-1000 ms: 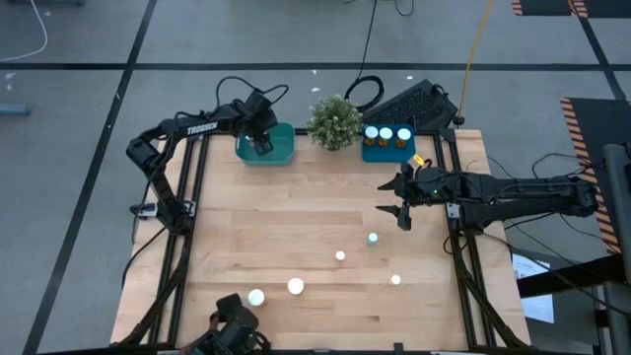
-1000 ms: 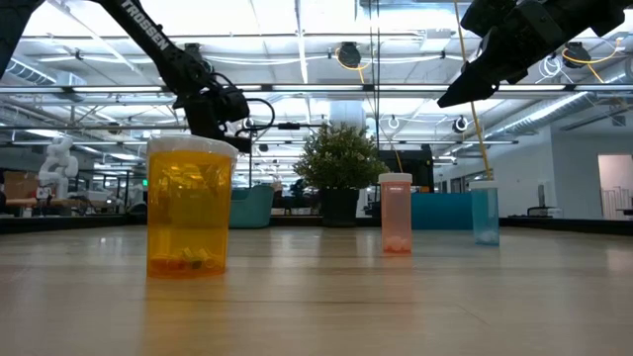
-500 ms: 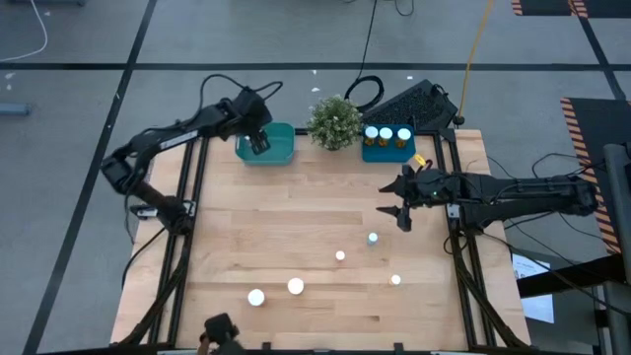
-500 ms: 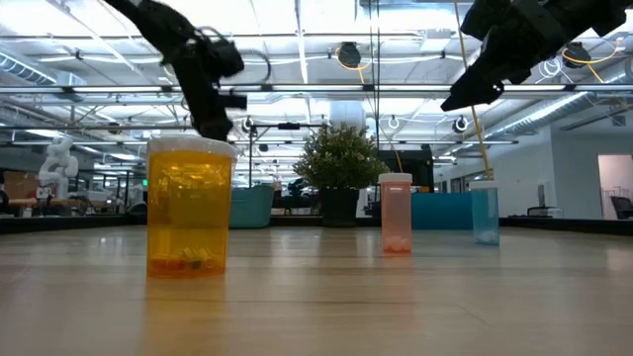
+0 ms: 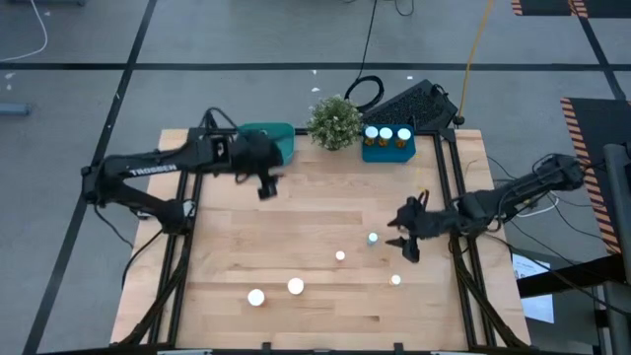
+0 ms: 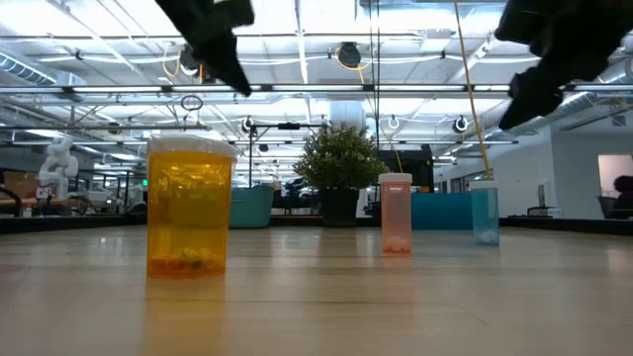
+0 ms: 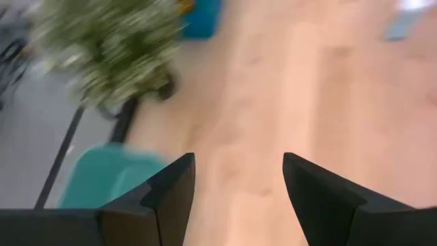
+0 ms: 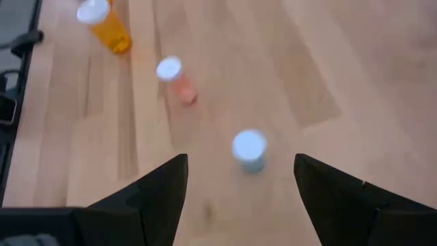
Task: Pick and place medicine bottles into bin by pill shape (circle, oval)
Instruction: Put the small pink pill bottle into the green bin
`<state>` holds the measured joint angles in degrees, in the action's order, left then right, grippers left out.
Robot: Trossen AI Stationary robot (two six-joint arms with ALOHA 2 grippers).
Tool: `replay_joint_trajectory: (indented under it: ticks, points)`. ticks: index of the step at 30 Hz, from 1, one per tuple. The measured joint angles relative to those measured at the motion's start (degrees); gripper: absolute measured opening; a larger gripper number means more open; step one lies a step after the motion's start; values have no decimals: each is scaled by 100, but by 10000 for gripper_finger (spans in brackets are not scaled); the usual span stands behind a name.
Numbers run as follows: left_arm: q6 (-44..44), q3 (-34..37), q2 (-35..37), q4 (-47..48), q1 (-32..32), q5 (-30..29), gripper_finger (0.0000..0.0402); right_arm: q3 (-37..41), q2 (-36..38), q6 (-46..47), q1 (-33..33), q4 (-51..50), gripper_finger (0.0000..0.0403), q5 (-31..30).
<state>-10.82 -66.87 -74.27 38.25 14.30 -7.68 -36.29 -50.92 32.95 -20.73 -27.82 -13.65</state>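
Overhead looks straight down, low level across the table point(image 5: 296, 227); wrist cameras angle downward at it.

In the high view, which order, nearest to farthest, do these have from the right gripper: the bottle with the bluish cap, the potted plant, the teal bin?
From the right gripper:
1. Bluish-capped bottle, just beside it, toward the table's middle.
2. Potted plant, at the far edge.
3. Teal bin, far-left corner.

Five white-capped medicine bottles point(image 5: 340, 256) upright, scattered on table; three more point(image 5: 386, 134) in blue bin
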Motion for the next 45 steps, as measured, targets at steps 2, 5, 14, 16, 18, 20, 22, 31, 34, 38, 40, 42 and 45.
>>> replay_joint_trajectory:
  ticks: [2,5,14,16,18,20,22,31,34,38,40,42,45]
  points:
    - [51,0,-95,-226,-480,-9,225,0,-154,277,-310,9,263,-206]
    - [89,0,-266,-528,-1118,-25,225,0,-425,548,-622,32,263,-492]
    - [329,-9,-1106,-1571,-2390,-316,225,0,-1221,798,-807,339,263,-756]
    - [364,-9,-1339,-1812,-2527,-317,225,0,-1344,844,-807,343,263,-747]
    - [385,-9,-1551,-2048,-2624,-287,225,0,-1412,933,-848,318,263,-734]
    - [454,-117,-1774,-2117,-2646,-224,225,0,-1457,988,-907,321,263,-732]
    - [546,-368,-2056,-1974,-2644,-147,225,0,-1475,990,-982,311,263,-733]
    - [358,-2054,-3427,-851,-2646,39,226,-2,-1473,1014,-1314,301,263,-1160]
    - [342,-2450,-3767,-542,-2670,38,226,-2,-1471,1006,-1422,306,263,-1323]
    - [347,-2834,-4148,-282,-2687,63,232,-2,-1471,1013,-1495,313,263,-1359]
    - [347,-2947,-4308,-269,-2698,65,240,-2,-1473,1029,-1515,313,263,-1371]
    - [332,-3006,-4422,-213,-2712,67,250,-2,-1472,1030,-1523,315,263,-1375]
    - [319,-3012,-4464,-233,-2718,81,263,-2,-1471,1030,-1541,324,263,-1381]
